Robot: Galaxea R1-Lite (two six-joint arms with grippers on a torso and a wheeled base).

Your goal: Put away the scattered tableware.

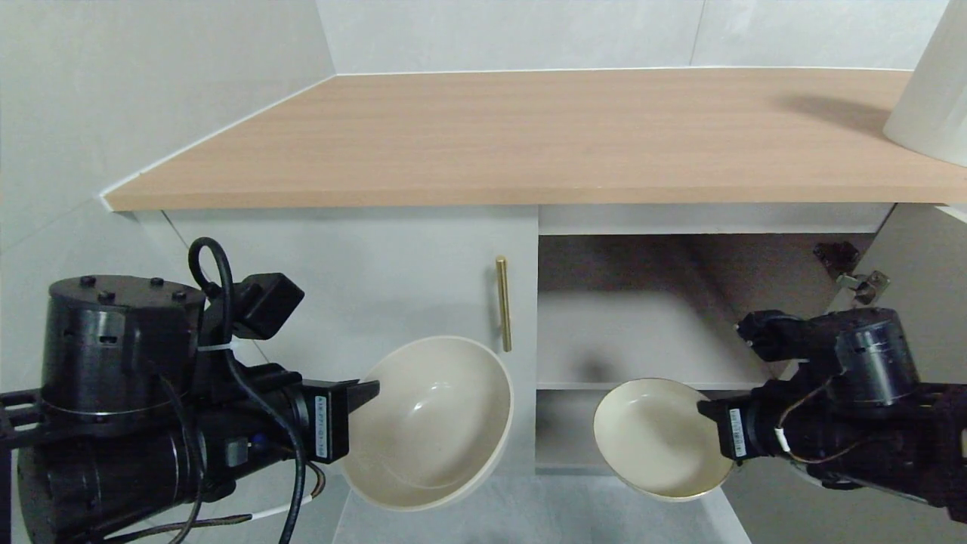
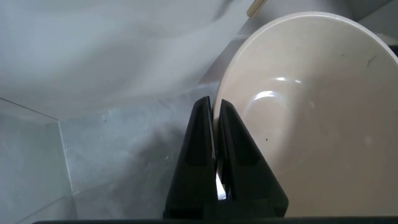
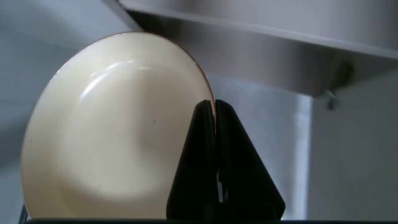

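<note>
My left gripper (image 1: 370, 393) is shut on the rim of a large cream bowl (image 1: 430, 423), held in the air before the closed left cabinet door (image 1: 363, 279). In the left wrist view the black fingers (image 2: 214, 143) pinch that bowl (image 2: 317, 112) at its edge. My right gripper (image 1: 706, 412) is shut on the rim of a smaller cream plate (image 1: 653, 438), held in front of the open cabinet compartment (image 1: 650, 325). The right wrist view has the plate (image 3: 112, 124) clamped between its fingers (image 3: 214, 149), with the cabinet shelf behind.
A wooden countertop (image 1: 529, 136) runs above the cabinet, with a white vessel (image 1: 929, 98) at its far right. A gold handle (image 1: 502, 302) is on the closed door. The open door (image 1: 914, 257) stands at the right on its hinge (image 1: 861, 283). An inner shelf (image 1: 642, 385) divides the compartment.
</note>
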